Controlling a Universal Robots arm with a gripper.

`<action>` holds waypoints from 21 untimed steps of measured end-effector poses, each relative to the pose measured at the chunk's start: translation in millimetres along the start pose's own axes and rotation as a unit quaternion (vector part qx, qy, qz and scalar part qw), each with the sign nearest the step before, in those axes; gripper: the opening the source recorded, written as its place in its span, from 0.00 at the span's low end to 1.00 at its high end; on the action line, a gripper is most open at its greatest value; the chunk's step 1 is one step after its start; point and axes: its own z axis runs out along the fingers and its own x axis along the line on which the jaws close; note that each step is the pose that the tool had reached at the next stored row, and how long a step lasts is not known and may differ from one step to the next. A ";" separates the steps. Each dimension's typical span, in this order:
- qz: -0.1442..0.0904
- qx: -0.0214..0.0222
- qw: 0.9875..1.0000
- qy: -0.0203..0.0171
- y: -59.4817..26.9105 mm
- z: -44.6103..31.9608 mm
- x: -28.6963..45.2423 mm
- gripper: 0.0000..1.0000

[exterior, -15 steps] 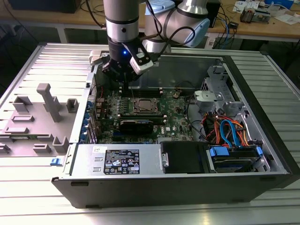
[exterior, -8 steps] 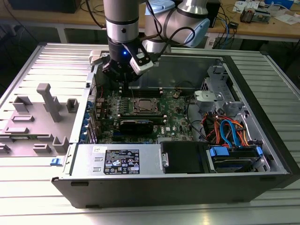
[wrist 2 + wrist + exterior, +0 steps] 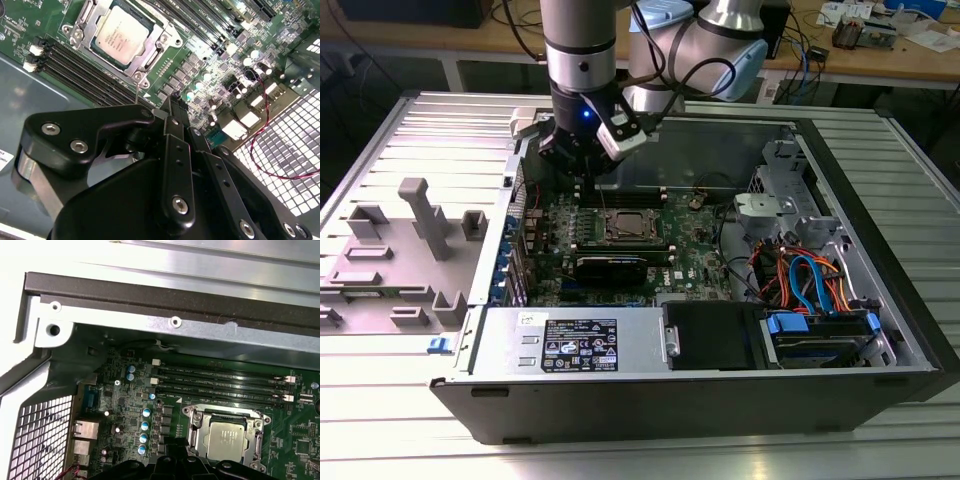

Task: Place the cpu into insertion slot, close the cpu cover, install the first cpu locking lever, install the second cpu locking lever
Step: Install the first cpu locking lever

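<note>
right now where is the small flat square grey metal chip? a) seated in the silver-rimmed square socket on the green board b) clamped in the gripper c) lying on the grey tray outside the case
a: in both wrist views the small flat square grey metal chip sits inside the silver-rimmed square socket on the green circuit board.

The cpu [image 3: 122, 36] is set in the insertion slot [image 3: 85, 35] on the board [image 3: 210, 65], which is held inside the case [image 3: 920, 330] laid on the desk [image 3: 380, 420].

A cluttered wooden workbench [image 3: 910, 65] stands behind the ribbed metal table [image 3: 880, 440].
</note>
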 end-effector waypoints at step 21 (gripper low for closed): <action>0.000 0.000 1.000 0.000 6.0 0.8 -0.3 0.11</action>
